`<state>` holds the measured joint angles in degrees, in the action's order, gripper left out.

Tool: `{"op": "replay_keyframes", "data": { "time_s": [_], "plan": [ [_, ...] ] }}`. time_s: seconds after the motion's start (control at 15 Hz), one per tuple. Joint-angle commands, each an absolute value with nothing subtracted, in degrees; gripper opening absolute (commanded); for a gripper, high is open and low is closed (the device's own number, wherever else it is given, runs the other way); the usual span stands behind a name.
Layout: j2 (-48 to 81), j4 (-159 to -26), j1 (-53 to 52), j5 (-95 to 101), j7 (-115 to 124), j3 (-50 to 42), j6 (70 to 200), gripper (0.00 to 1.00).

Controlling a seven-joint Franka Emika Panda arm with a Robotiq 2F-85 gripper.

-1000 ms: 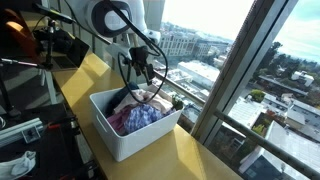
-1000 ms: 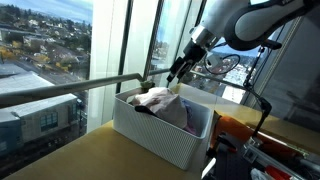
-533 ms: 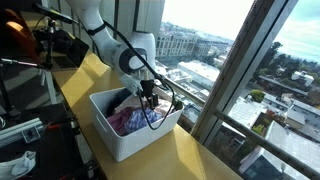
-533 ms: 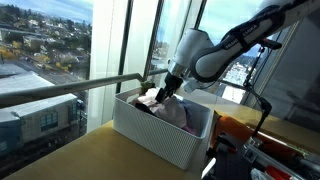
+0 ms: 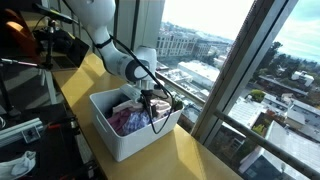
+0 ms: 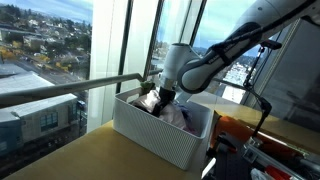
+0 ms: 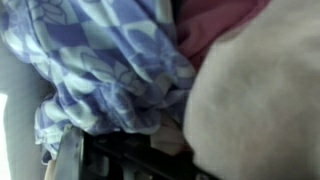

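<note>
A white bin (image 5: 122, 142) of clothes stands on a yellow table by the window; it also shows in an exterior view (image 6: 160, 138). My gripper (image 5: 148, 102) reaches down into the bin among the clothes (image 5: 130, 120), and it is also seen in an exterior view (image 6: 159, 101). The wrist view is pressed close to a blue-and-white patterned cloth (image 7: 110, 60), a pink-red cloth (image 7: 215, 25) and a beige cloth (image 7: 260, 110). The fingers are buried in fabric, so I cannot tell whether they are open or shut.
Tall window panes and a metal rail (image 6: 70, 92) run right behind the bin. The yellow table (image 5: 200, 160) stretches along the window. Dark equipment and cables (image 5: 35, 50) stand on the room side, with more gear (image 6: 260, 150) beside the bin.
The arm has come down from above the bin's far rim into the bin, and the gripper now sits among the clothes.
</note>
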<state>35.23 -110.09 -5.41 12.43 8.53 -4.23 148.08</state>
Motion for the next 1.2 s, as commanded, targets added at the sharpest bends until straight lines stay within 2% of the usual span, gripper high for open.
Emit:
{"op": "replay_keyframes", "data": {
  "time_s": [0.0, 0.47, 1.13],
  "plan": [
    [37.05, -108.89, -6.0, 12.68, 8.28, -5.25, 146.41, 0.52],
    [32.51, -111.64, -4.71, 11.7, 7.96, -5.11, 147.55, 0.01],
    [12.91, -115.23, -4.57, 11.42, 7.67, -3.72, 142.26, 0.0]
  ]
}}
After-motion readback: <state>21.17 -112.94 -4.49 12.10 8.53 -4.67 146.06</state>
